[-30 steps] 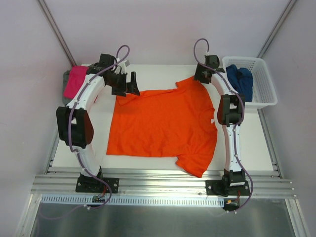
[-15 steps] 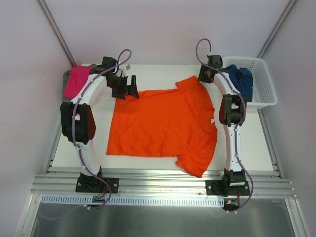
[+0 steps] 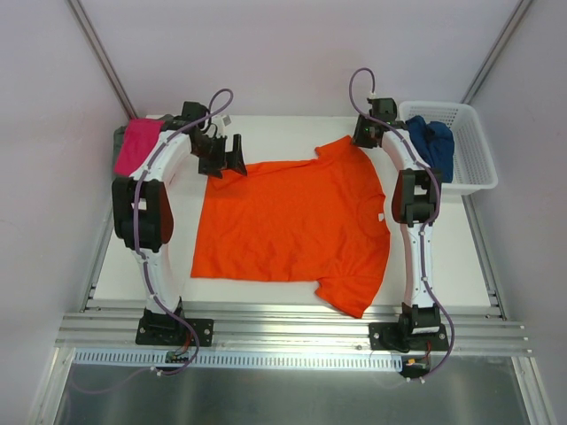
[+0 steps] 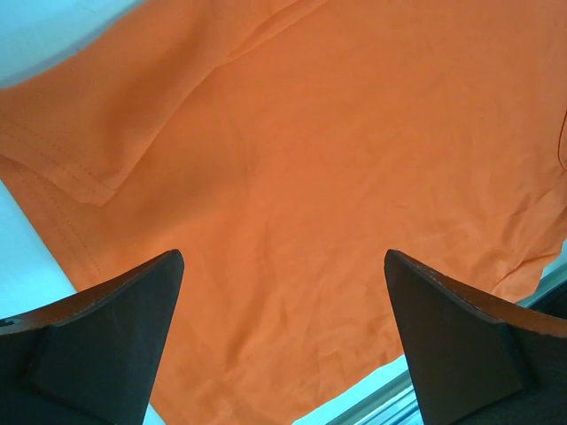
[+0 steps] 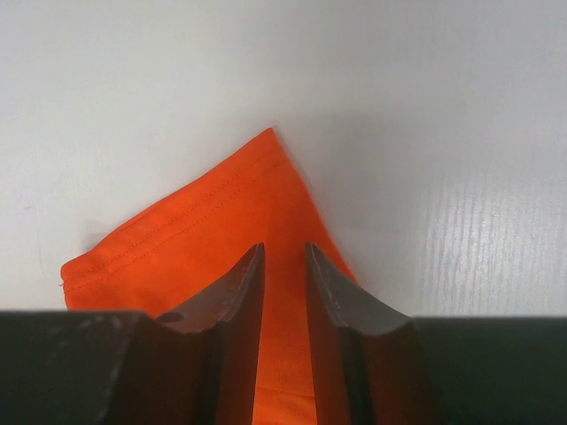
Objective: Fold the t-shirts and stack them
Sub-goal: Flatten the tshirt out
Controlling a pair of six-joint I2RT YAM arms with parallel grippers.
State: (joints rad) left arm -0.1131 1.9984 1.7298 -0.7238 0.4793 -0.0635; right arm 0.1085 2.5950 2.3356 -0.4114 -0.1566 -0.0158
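A bright orange t-shirt point(image 3: 292, 221) lies spread flat on the white table. My left gripper point(image 3: 226, 162) hovers wide open over its far left corner, and orange cloth point(image 4: 310, 177) fills the view below the gripper point(image 4: 282, 257). My right gripper point(image 3: 364, 135) is at the far sleeve point(image 5: 177, 239). Its jaws point(image 5: 284, 248) stand close together with a narrow gap, and a strip of the sleeve shows flat between them. A magenta pink t-shirt point(image 3: 137, 146) lies folded on a grey one point(image 3: 118, 143) at the far left. A dark blue t-shirt point(image 3: 431, 146) sits in the basket.
The white lattice basket point(image 3: 476, 173) stands at the far right corner, right beside my right arm. The pink and grey pile sits at the table's far left edge behind my left arm. A metal rail runs along the near edge.
The right gripper's jaws have narrowed over the orange sleeve. The left arm's elbow has shifted slightly; its gripper stays wide open over the shirt's corner.
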